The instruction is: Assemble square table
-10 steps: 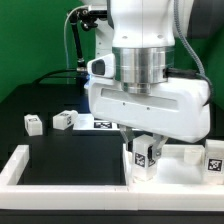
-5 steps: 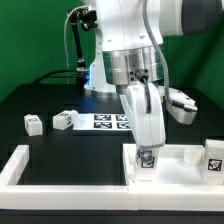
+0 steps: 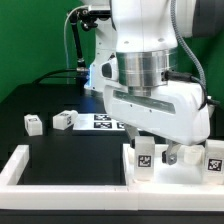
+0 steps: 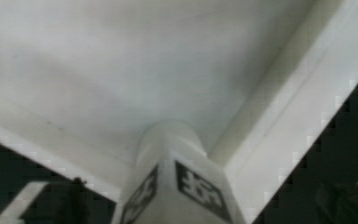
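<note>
White leg (image 3: 145, 157) upright at near corner of square table (image 3: 185, 173), gripper (image 3: 155, 150) jaws wide about it: best raised straight up, without brushing or tipping it.

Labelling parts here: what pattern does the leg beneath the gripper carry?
The leg is white with black-and-white square tags, clearest in the wrist view.

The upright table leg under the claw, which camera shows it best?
The exterior view: the upright leg shows whole there, tag facing the camera, standing on the square tabletop. The wrist view shows only its upper end, close and blurred, tags at a slant.
</note>
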{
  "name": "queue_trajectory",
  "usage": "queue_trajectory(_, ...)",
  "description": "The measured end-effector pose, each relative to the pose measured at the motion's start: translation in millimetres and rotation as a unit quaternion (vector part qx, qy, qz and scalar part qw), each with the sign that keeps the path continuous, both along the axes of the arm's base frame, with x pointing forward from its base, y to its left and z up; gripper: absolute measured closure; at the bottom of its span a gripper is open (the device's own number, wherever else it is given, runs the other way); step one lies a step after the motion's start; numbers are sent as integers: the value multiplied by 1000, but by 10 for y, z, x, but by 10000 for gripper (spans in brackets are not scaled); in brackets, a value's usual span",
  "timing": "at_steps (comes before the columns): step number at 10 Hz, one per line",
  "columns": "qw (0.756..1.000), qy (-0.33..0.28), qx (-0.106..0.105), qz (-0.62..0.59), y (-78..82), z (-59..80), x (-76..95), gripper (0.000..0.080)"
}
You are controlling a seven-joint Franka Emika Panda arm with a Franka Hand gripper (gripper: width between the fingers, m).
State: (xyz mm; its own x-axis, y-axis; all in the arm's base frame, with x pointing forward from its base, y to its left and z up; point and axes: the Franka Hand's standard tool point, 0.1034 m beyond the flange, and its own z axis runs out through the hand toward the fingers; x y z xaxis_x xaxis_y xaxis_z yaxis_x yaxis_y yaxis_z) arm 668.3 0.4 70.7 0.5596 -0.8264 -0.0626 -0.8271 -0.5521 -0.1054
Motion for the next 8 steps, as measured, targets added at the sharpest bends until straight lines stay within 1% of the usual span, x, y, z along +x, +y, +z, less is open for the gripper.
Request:
queue_trajectory(1, 999, -5, -3, 48, -2, -1, 0, 151)
queue_trajectory(2, 988, -20, -22, 153, -57, 5, 26, 151)
queue_trajectory(3, 961, -40, -52, 269, -118, 19, 85, 151)
queue_trajectory(4, 933, -40, -64, 351, -55, 14, 82, 151)
queue_trajectory(6, 938, -40, -63, 338, -73, 13, 80, 151)
queue_trajectory(7, 939, -40, -62, 335, -68, 13, 80, 254)
queue_trajectory(8, 950, -38, -60, 304, -64, 13, 80, 390)
